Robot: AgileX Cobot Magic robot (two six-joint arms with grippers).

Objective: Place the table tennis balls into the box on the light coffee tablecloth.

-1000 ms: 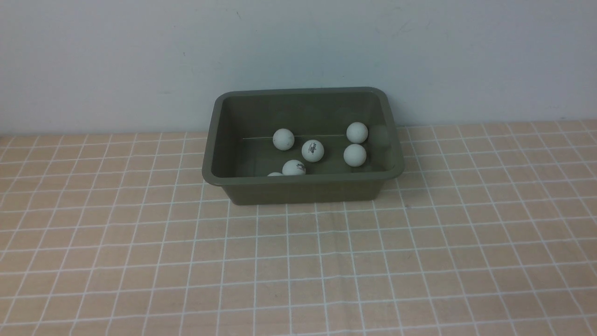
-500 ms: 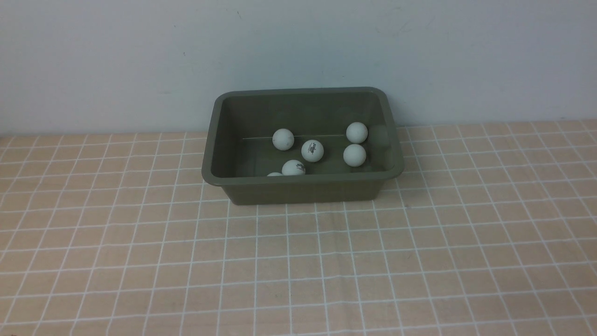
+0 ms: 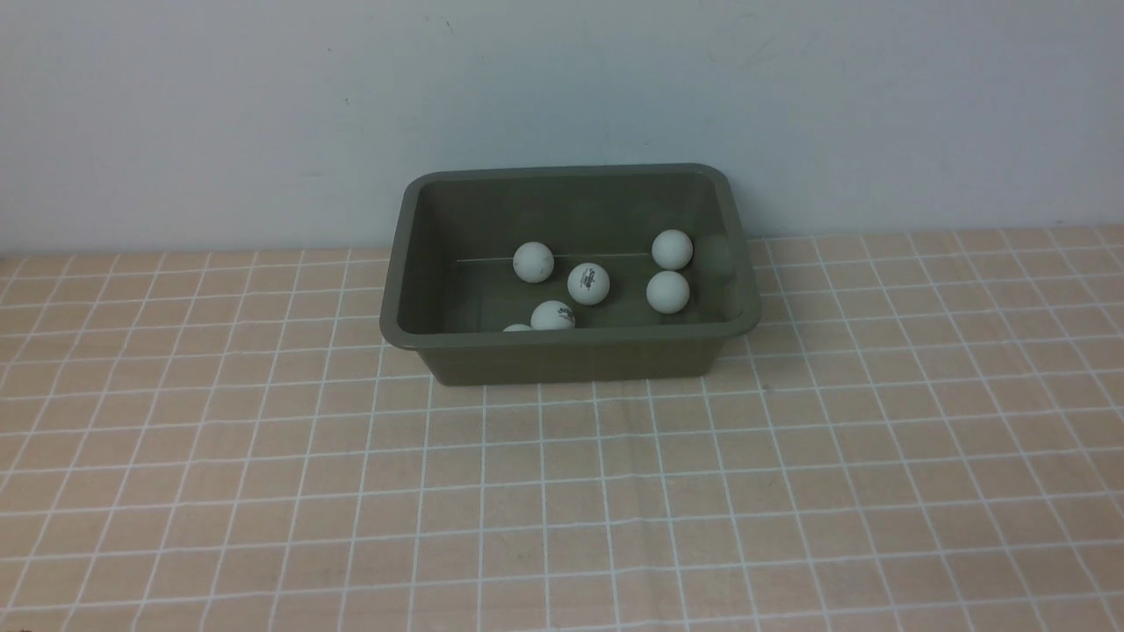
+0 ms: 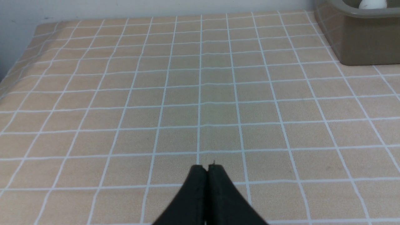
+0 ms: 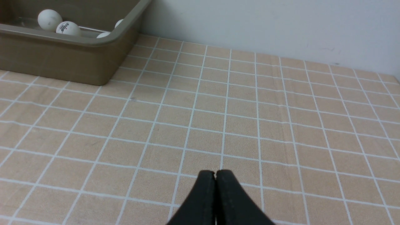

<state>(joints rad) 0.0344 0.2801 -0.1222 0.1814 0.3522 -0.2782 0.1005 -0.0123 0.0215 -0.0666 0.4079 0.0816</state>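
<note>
The olive-green box [image 3: 569,348] stands on the light coffee tablecloth [image 3: 562,491] near the back wall. Several white table tennis balls lie inside it, among them one with a dark logo [image 3: 588,283] and one at the right [image 3: 668,292]; another is half hidden behind the near wall [image 3: 518,328]. Neither arm shows in the front view. My left gripper [image 4: 207,167] is shut and empty over bare cloth, with the box [image 4: 359,40] far off. My right gripper [image 5: 215,172] is shut and empty too, well away from the box [image 5: 62,62].
A pale wall [image 3: 562,105] rises right behind the box. In the left wrist view the cloth's edge [image 4: 18,62] drops off at one side.
</note>
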